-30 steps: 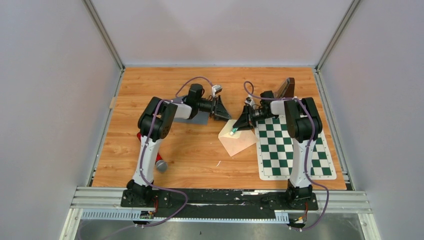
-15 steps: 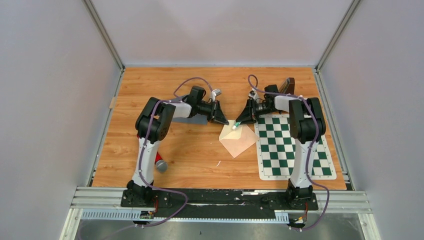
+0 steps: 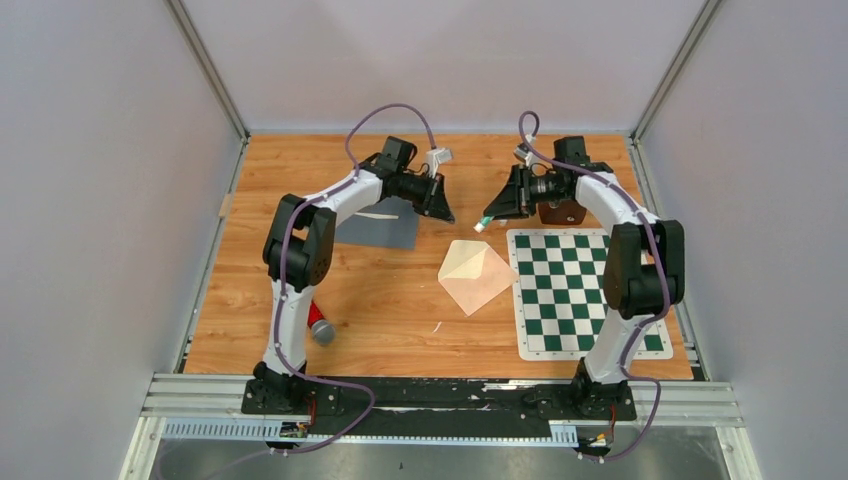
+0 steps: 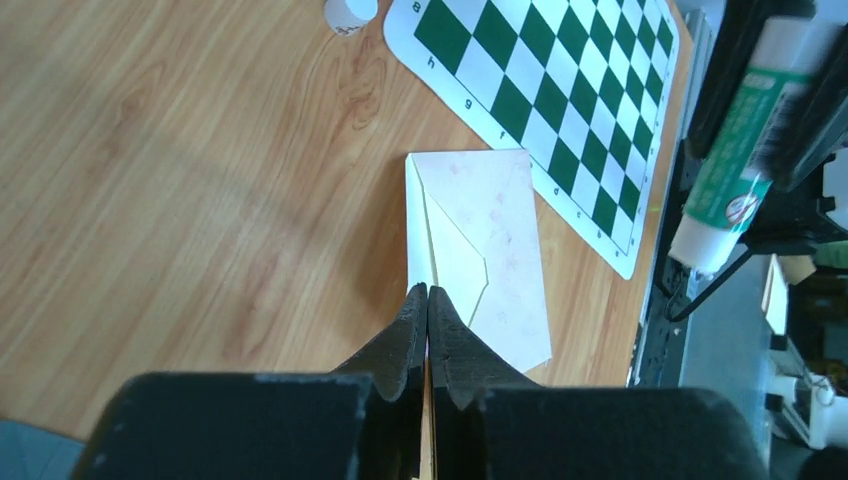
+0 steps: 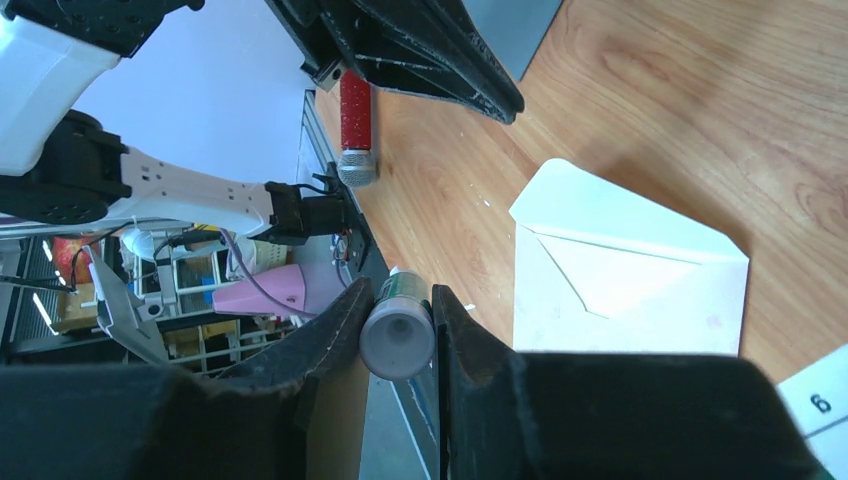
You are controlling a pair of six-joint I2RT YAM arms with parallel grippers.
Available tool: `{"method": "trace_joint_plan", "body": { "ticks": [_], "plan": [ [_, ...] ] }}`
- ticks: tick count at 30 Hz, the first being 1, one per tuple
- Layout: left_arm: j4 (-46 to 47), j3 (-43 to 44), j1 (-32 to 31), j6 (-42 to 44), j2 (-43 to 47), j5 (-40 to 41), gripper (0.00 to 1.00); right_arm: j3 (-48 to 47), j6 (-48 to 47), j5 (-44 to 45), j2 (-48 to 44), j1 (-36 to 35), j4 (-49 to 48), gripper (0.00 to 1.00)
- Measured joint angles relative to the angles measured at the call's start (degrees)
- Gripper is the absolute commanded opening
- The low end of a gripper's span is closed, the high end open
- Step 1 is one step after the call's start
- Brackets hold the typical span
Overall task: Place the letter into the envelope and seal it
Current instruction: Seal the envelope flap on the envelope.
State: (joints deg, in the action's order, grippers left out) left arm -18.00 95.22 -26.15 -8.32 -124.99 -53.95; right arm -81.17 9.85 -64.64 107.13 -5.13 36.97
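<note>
Above the wooden table (image 3: 400,300), the overhead view shows a pale cream paper envelope (image 3: 477,276) lying flat near the middle, turned like a diamond with its flap open. Its right corner reaches the left edge of a green-and-white chequered chess mat (image 3: 585,300). The left gripper (image 3: 447,216) hangs beyond the envelope's far-left side, clear of it, its jaws pressed together on nothing. Opposite it, the right gripper (image 3: 487,219) is clamped on a green-and-white glue stick (image 3: 482,225) whose tip slants down and left. A flat grey sheet (image 3: 375,232) lies under the left arm, and a red cylinder with a grey end (image 3: 320,327) lies nearer the bases. From the left wrist, the two dark fingers meet in one line with no gap, their tips over the envelope's near edge. The mat lies to the upper right and the glue stick sits at the right margin. From the right wrist, the fingers squeeze the glue stick's round end from both sides. The envelope rests on the wood to the right, its flap open. Whether the letter is inside cannot be told.
</note>
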Motion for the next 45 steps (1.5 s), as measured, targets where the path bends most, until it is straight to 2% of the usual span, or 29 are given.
{"method": "trace_joint_plan", "body": {
  "ticks": [1,2,5,13,16,26,29,33,39,45],
  "plan": [
    [-2.4,1.4,0.0,1.9,0.0,0.4,0.3,0.0,-0.1,-0.1,-0.8,0.4,0.5,0.0],
    [-4.6,2.9,0.0,4.0,-0.2,0.7,0.41,0.0,-0.2,-0.2,-1.5,0.9,1.0,0.0],
    [-11.6,8.7,0.0,8.6,-1.4,1.2,0.53,0.0,-0.6,-0.5,-3.4,2.2,2.9,0.0],
    [-18.5,6.4,-1.5,13.4,-1.5,2.2,0.58,0.6,-0.8,-1.0,-8.3,4.2,5.2,0.0],
    [-19.0,5.1,-2.9,13.4,-2.2,2.7,0.55,0.7,-0.9,-1.0,-9.1,4.4,5.6,0.0],
    [-18.0,4.9,-4.1,11.9,-4.5,2.6,0.18,2.0,-0.9,-1.1,-9.7,6.3,5.6,0.0],
    [-17.1,4.9,-4.1,11.1,-4.7,2.7,0.15,2.8,-0.9,-1.0,-9.7,6.6,5.6,0.0],
    [-16.4,4.9,-4.0,11.1,-4.7,3.6,0.01,3.7,-0.6,-1.0,-9.8,6.7,5.4,0.0],
    [-16.9,5.4,-4.0,14.8,-4.7,5.7,0.0,4.5,0.0,-1.0,-9.8,6.7,5.1,0.0],
    [-22.8,11.7,-4.0,29.0,-4.7,12.2,0.0,4.5,0.3,-1.1,-9.8,6.8,4.9,0.0]
  ]
}}
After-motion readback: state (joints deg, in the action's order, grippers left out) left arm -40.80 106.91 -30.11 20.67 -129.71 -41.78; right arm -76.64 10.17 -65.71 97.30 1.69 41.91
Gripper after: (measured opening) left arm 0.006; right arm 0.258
